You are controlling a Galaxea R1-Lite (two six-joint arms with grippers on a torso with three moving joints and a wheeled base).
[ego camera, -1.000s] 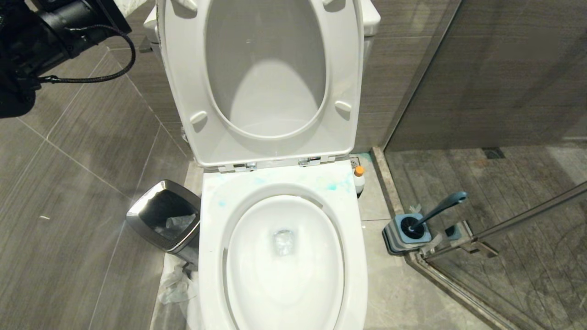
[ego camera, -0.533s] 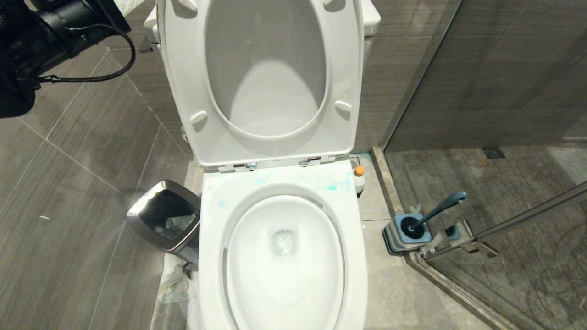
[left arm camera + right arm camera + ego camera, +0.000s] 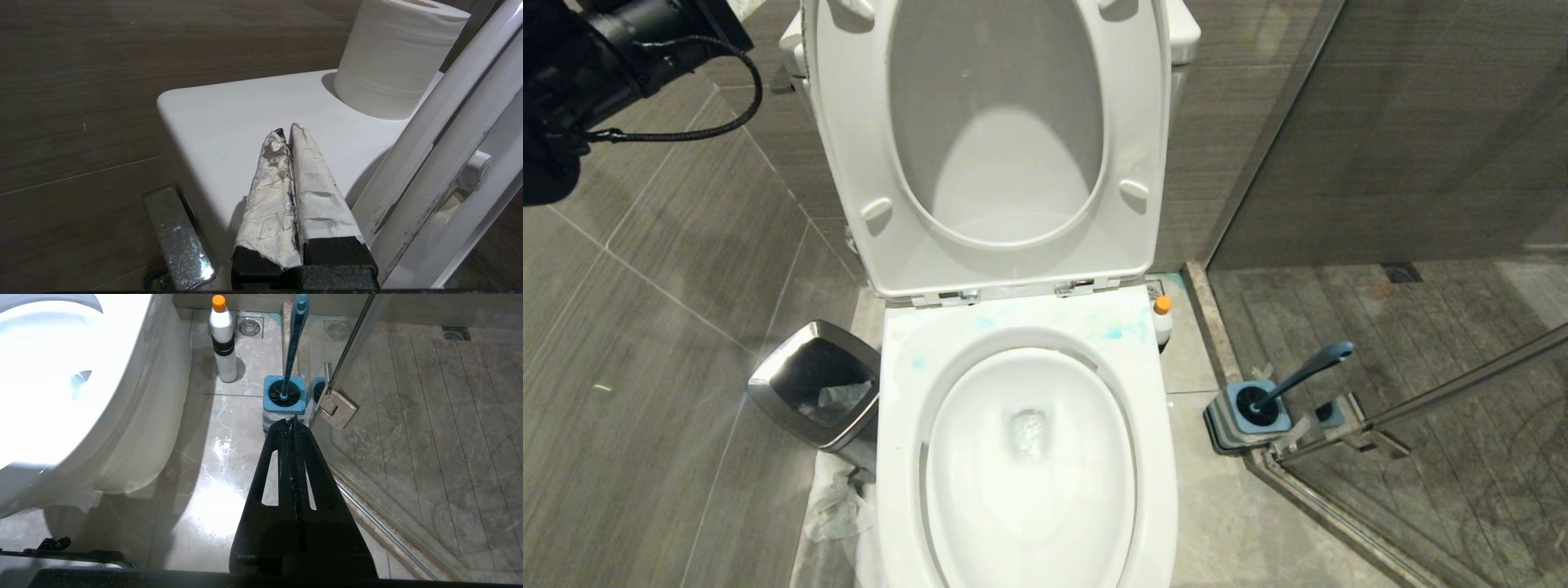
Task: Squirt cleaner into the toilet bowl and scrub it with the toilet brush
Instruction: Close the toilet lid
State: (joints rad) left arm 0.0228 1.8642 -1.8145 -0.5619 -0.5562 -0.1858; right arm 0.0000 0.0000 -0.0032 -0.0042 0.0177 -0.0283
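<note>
1. Your left pincer (image 3: 286, 132) is pressed shut, empty, over the cistern top (image 3: 229, 122), near its corner edge; a paper roll (image 3: 396, 57) stands ahead, the raised lid's edge just beside.
2. Your right pincer (image 3: 291, 421) is shut, empty, above open floor (image 3: 204, 490); just ahead stands the brush (image 3: 295, 339) in its holder (image 3: 284, 396), glass door edge (image 3: 351, 343) alongside.
3. The cleaner (image 3: 222, 339) stands farther ahead beside the toilet (image 3: 135, 396).

My head camera looks steeply down on the toilet bowl (image 3: 1025, 457). My left wrist camera sits close over the cistern top (image 3: 253, 106), facing the wall. My right wrist camera looks down low beside the bowl; it shows the toilet brush (image 3: 293, 347).
</note>
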